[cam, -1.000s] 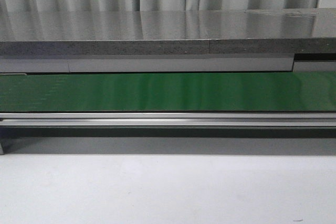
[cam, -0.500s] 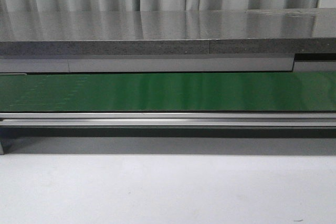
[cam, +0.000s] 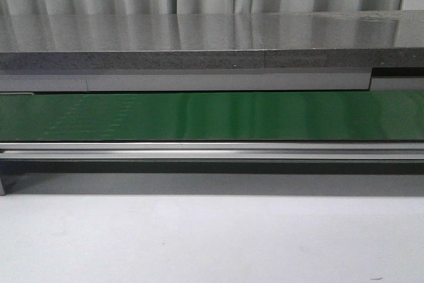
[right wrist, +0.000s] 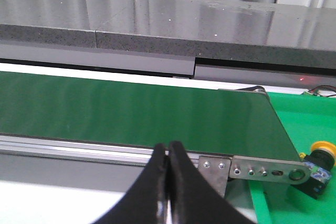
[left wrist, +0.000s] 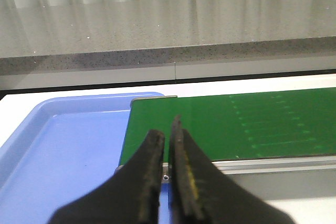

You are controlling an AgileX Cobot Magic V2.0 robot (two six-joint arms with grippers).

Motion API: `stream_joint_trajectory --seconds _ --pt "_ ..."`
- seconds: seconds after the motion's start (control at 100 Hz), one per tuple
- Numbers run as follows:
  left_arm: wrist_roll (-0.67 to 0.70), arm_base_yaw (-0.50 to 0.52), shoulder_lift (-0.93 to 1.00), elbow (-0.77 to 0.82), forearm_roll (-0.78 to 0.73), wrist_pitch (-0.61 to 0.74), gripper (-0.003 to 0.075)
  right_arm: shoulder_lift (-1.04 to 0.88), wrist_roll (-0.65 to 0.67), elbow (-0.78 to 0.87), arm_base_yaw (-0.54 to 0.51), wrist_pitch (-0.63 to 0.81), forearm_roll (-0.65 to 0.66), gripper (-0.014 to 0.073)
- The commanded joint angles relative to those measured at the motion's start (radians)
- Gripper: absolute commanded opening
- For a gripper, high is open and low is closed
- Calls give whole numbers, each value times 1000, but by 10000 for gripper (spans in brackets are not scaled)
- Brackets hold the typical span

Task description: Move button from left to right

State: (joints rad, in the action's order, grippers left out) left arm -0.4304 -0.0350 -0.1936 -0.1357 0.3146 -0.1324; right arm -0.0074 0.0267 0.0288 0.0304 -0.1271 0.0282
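Yellow-capped button (right wrist: 318,164) is recorded beyond the conveyor belt's (right wrist: 131,111) right end; transfer judged done. Left gripper (left wrist: 167,145) and right gripper (right wrist: 167,153) are pressed together, empty.

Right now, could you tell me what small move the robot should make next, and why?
Probably keep both grippers still, as the yellow-capped, dark-bodied push-button is already lying on the green surface past the green conveyor belt's end. It is the only button visible; the blue plastic tray by the left gripper shows none.
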Motion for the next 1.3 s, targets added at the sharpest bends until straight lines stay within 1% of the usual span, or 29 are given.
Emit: stream_joint_trajectory --seconds 0.0,0.44,0.66,0.71,0.76,0.81,0.88,0.95,1.05,1.29 --pt "3 -9 -12 -29 15 78 5 -19 1 1 0 74 11 -68" --pt "3 -9 -12 -29 15 78 5 -19 1 1 0 74 11 -68" --pt "8 -9 -12 -29 -1 103 5 -19 1 1 0 74 11 -68" --pt "49 -9 -12 -29 -46 99 5 -19 1 1 0 74 11 -68" --pt "137 -9 -12 -27 -127 99 5 -19 1 1 0 74 11 -68" --pt "254 -9 -12 -25 -225 101 5 -19 1 1 0 74 11 -68" --pt "364 -9 -12 -14 -315 115 5 -19 1 1 0 74 11 -68" --pt "424 -9 -12 8 -351 150 5 -19 1 1 0 74 11 -68" --pt "452 -11 13 50 -356 201 5 -19 1 1 0 74 11 -68" --pt "452 -43 146 128 -356 201 5 -19 1 1 0 74 11 -68"
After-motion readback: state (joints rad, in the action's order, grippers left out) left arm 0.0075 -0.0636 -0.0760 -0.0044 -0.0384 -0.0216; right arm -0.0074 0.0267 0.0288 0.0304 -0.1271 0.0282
